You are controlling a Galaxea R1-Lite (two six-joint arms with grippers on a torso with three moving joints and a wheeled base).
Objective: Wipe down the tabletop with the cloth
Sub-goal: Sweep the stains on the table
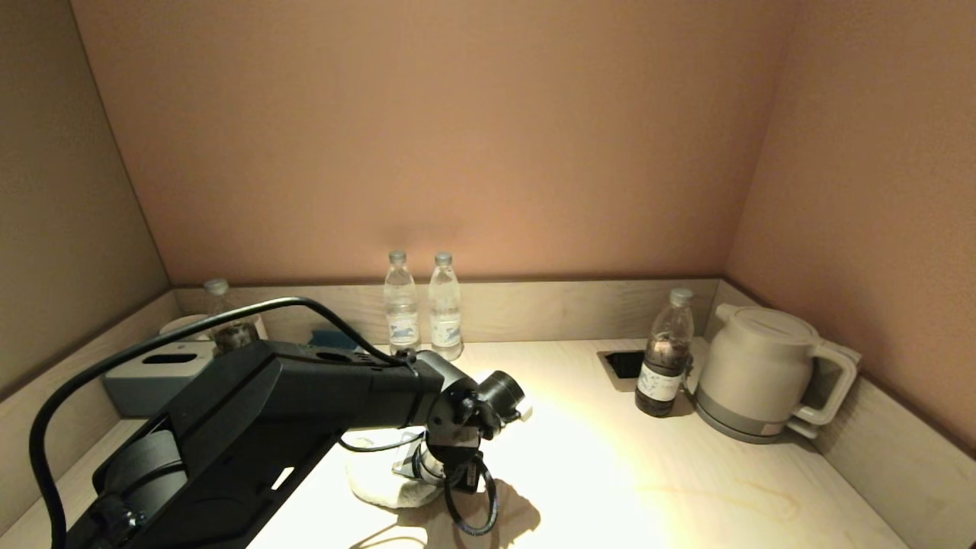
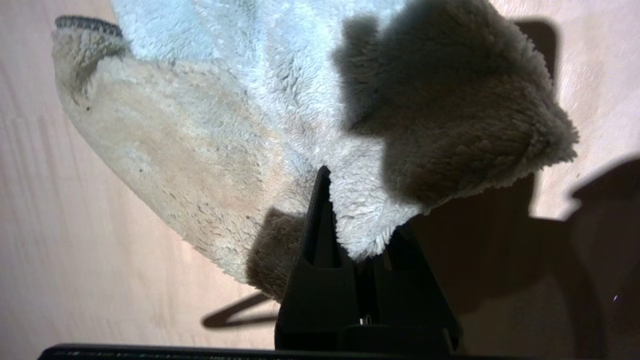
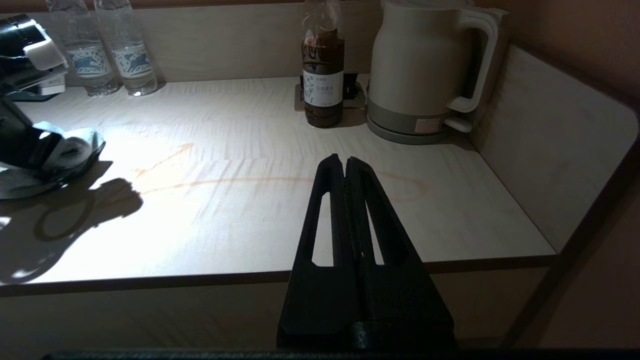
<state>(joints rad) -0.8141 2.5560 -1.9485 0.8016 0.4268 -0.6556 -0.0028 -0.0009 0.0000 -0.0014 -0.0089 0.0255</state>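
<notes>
A fluffy white cloth (image 1: pixel 381 488) lies bunched on the pale wooden tabletop (image 1: pixel 648 473), front left of centre. My left gripper (image 1: pixel 428 467) points down onto it. In the left wrist view the left gripper (image 2: pixel 357 210) is shut on a fold of the cloth (image 2: pixel 225 125), one finger (image 2: pixel 320 220) showing and the other mostly covered by pile. A faint orange ring-shaped streak (image 3: pixel 240 181) marks the tabletop right of the cloth. My right gripper (image 3: pixel 345 161) is shut and empty, held off the table's front edge, out of the head view.
Two water bottles (image 1: pixel 423 309) stand at the back wall. A dark bottle (image 1: pixel 665 358) and a beige kettle (image 1: pixel 755 374) stand at the back right beside a socket cutout (image 1: pixel 624 364). A grey box (image 1: pixel 152 377) and another bottle (image 1: pixel 225 320) sit back left. Raised walls close three sides.
</notes>
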